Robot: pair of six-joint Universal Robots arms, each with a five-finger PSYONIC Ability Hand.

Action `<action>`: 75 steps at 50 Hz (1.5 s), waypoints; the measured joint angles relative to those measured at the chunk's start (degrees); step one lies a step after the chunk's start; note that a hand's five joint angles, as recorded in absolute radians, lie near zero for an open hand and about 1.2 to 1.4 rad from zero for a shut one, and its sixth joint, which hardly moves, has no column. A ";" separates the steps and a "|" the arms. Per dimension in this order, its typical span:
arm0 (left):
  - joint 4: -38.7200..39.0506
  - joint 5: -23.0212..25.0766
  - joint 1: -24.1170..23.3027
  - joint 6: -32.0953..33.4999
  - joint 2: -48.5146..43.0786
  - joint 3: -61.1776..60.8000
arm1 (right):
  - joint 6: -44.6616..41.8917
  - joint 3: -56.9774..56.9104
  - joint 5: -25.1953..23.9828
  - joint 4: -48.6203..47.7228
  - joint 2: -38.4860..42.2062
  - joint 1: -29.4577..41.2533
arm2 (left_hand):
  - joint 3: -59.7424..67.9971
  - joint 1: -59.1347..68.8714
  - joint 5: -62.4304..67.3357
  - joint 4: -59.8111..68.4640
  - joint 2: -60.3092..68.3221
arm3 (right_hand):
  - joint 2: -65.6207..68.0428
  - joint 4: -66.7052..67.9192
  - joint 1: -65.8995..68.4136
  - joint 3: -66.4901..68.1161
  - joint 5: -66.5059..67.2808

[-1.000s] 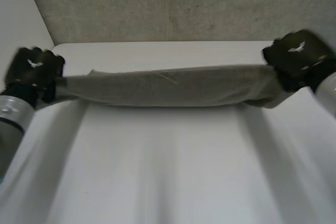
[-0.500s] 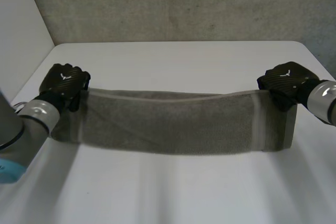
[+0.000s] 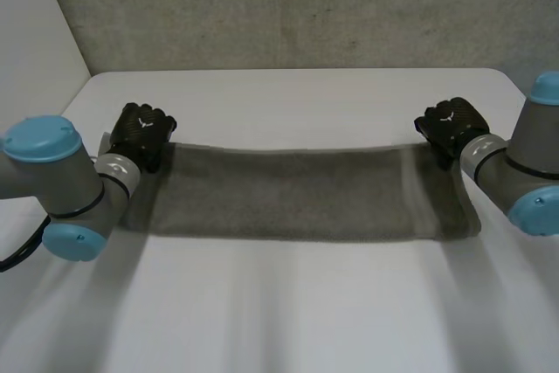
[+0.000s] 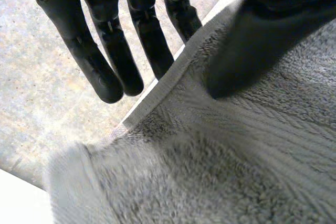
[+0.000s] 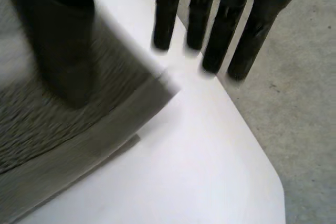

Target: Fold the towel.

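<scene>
The left hand is at the towel's left end, at the far corner. In the left wrist view its fingers are straight and spread, past the towel's hemmed edge and gripping nothing, while the thumb lies on top of the cloth. The towel lies on the worktop as a long grey band spanning between both hands. The right hand is at the right end's far corner, released. Its fingers hang straight over bare worktop just beyond the towel's corner, with the thumb above the cloth. Whether it touches cannot be told.
</scene>
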 measured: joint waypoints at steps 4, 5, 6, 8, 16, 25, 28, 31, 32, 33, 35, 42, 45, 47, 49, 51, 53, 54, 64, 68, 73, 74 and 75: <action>0.02 -0.84 -0.42 -0.09 -0.36 0.37 | 0.19 0.15 1.75 -2.30 0.83 0.50 | -36.62 -35.59 -35.64 -34.82 -35.78 | -27.58 -28.53 -26.65 -28.39 -28.78; 0.02 -1.49 -0.51 -0.17 -0.29 0.37 | 0.47 0.35 2.56 -2.64 0.85 0.58 | -43.32 -42.52 -43.46 -42.04 -42.11 | -28.28 -29.12 -27.76 -29.35 -28.81; 0.00 -2.27 -0.59 -0.27 -0.16 0.32 | 0.92 0.70 3.37 -2.94 0.76 0.67 | -46.78 -45.40 -47.05 -45.22 -45.84 | -28.28 -29.13 -28.28 -29.44 -28.82; -0.04 -3.47 -0.71 -0.47 0.24 0.10 | 1.75 1.47 4.34 -3.25 0.20 0.74 | -48.04 -46.32 -48.95 -46.07 -47.22 | -28.28 -29.13 -28.49 -29.44 -28.82; -0.10 -6.29 -0.85 -3.01 4.95 -3.35 | 6.76 9.61 4.44 -4.06 -9.28 0.36 | -48.18 -46.34 -49.29 -46.07 -47.27 | -28.28 -29.13 -28.53 -29.44 -28.82; 0.38 -4.33 -0.27 -8.99 11.47 -12.08 | 8.80 21.36 2.09 -2.38 -17.98 -0.01 | -48.19 -46.37 -49.29 -46.07 -47.27 | -24.97 -26.41 -24.82 -26.30 -24.83; 0.92 -2.41 -0.17 -10.89 12.82 -14.73 | 8.86 24.28 1.51 -1.03 -18.69 -0.13 | -48.18 -46.37 -49.29 -46.07 -47.27 | -23.88 -24.44 -22.64 -24.76 -21.90; 1.60 -0.70 -0.13 -12.27 13.48 -16.43 | 8.85 25.93 1.10 -0.01 -18.70 -0.41 | -48.18 -46.37 -49.29 -46.07 -47.27 | -23.88 -23.88 -21.87 -24.23 -20.98; 1.91 -0.11 -0.13 -12.72 13.65 -16.91 | 8.85 26.34 0.97 0.31 -18.58 -0.61 | -48.18 -46.37 -49.28 -46.07 -47.27 | -23.24 -23.05 -21.14 -23.37 -20.11; 2.25 0.42 -0.13 -13.12 13.78 -17.34 | 8.85 26.63 0.87 0.54 -18.39 -0.85 | -48.18 -46.37 -49.29 -46.07 -47.27 | -21.77 -21.77 -20.16 -22.03 -18.95; 2.72 1.06 -0.12 -13.58 13.85 -17.84 | 8.85 26.84 0.67 0.83 -17.84 -1.36 | -48.18 -46.37 -49.28 -46.07 -47.27 | -19.43 -19.76 -18.76 -20.11 -17.35; 3.42 1.58 -0.08 -13.98 13.77 -18.18 | 8.76 25.55 0.19 1.00 -13.62 -2.93 | -48.18 -46.37 -49.28 -46.07 -47.27 | -6.51 -7.92 -6.02 -7.72 -5.95; 3.43 1.53 -0.03 -13.95 13.73 -18.14 | 8.69 24.77 0.24 1.02 -11.92 -3.32 | -48.18 -46.37 -49.29 -46.07 -47.27 | -0.46 -1.84 -0.03 -1.36 0.00; 3.42 1.48 0.02 -13.92 13.72 -18.11 | 8.65 24.39 0.28 1.06 -11.14 -3.52 | -48.18 -46.37 -49.29 -46.07 -47.27 | 1.11 -0.20 1.49 0.10 1.47; 3.40 1.43 0.08 -13.88 13.71 -18.06 | 8.54 23.89 0.34 1.11 -10.33 -3.97 | -48.18 -46.37 -49.29 -46.07 -47.27 | 15.72 14.12 15.88 14.31 15.94; 3.38 1.40 0.11 -13.87 13.71 -18.03 | 8.44 23.56 0.39 1.19 -9.83 -4.48 | -48.18 -46.37 -49.29 -46.07 -47.27 | 30.90 28.71 30.70 29.21 30.41; 3.37 1.36 0.12 -13.86 13.71 -18.02 | 8.30 23.21 0.50 1.30 -9.50 -5.13 | -48.18 -46.37 -49.29 -46.07 -47.27 | 32.83 32.85 33.56 32.62 34.26; 3.36 1.34 0.12 -13.86 13.72 -18.02 | 8.13 23.04 0.59 1.45 -9.45 -5.58 | -48.18 -46.37 -49.29 -46.07 -47.27 | 32.83 33.10 33.56 32.96 34.34; 3.30 1.10 0.39 -13.94 14.94 -18.20 | 1.65 22.14 1.55 3.12 -14.19 -12.23 | -48.18 -46.37 -49.29 -46.07 -47.27 | 32.83 33.10 33.56 33.19 34.34; 3.28 1.05 0.93 -14.00 15.80 -18.28 | -4.64 21.33 1.94 4.97 -15.91 -17.18 | -48.19 -46.37 -49.29 -46.07 -47.27 | 32.83 33.10 33.56 33.33 34.34; 3.26 0.98 1.59 -14.03 16.83 -18.31 | -12.51 18.34 4.91 8.43 -15.31 -21.19 | -48.18 -46.38 -49.29 -46.07 -47.27 | 32.83 33.10 33.77 33.34 34.34; 3.27 0.98 1.70 -14.04 17.02 -18.31 | -13.49 17.47 5.91 8.98 -14.99 -21.33 | -48.19 -46.38 -49.28 -46.07 -47.27 | 32.84 33.10 33.77 33.35 34.34; 3.27 0.98 1.80 -14.04 17.23 -18.31 | -14.22 16.42 7.02 9.45 -14.73 -21.10 | -48.18 -46.38 -49.29 -46.07 -47.27 | 32.84 33.10 33.84 33.40 34.33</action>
